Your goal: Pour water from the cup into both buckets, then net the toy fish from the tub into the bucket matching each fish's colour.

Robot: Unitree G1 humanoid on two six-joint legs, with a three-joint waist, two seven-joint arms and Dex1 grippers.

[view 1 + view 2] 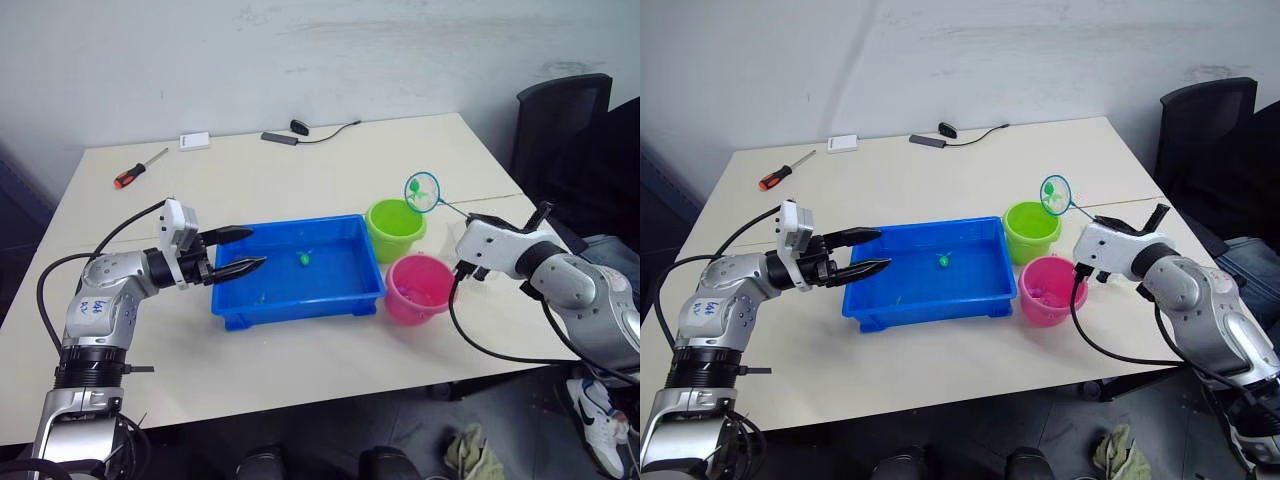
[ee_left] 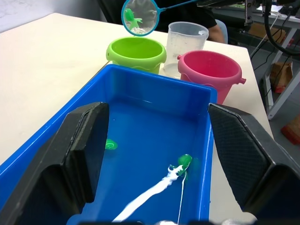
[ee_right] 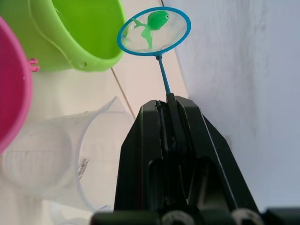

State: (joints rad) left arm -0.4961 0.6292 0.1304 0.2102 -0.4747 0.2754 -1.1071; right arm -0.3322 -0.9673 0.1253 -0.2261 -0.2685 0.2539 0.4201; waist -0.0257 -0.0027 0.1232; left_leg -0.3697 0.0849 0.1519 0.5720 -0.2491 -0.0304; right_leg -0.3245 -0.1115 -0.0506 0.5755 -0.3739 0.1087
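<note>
Blue plastic forms the tub (image 1: pixel 345 290), which sits near the middle of the cream surface (image 1: pixel 300 180) and holds shallow water. Two green toy fish lie in it: one (image 1: pixel 303 258) toward the far wall, one (image 1: pixel 259 296) closer to the near wall. The left tool (image 1: pixel 248 250) is level over the tub's left end, its two black fingers spread wide and holding nothing.

Just right of the tub stands the pink bucket (image 1: pixel 417 290), with small pink pieces visible inside. The lime green bucket (image 1: pixel 394 228) stands just beyond it, beside the tub's far right corner. The clear cup (image 2: pixel 186 41) stands upright just behind and between the two buckets, seen in the left wrist view.

The right tool (image 3: pixel 168 105) is clamped on the thin blue handle of a small round net (image 1: pixel 422 191). The net hoop hangs above the right rim of the green bucket and carries one green fish (image 3: pixel 155 22).

At the far side of the surface lie a red-handled screwdriver (image 1: pixel 139 169), a small white box (image 1: pixel 195 140), and a black cable (image 1: pixel 310 131).
</note>
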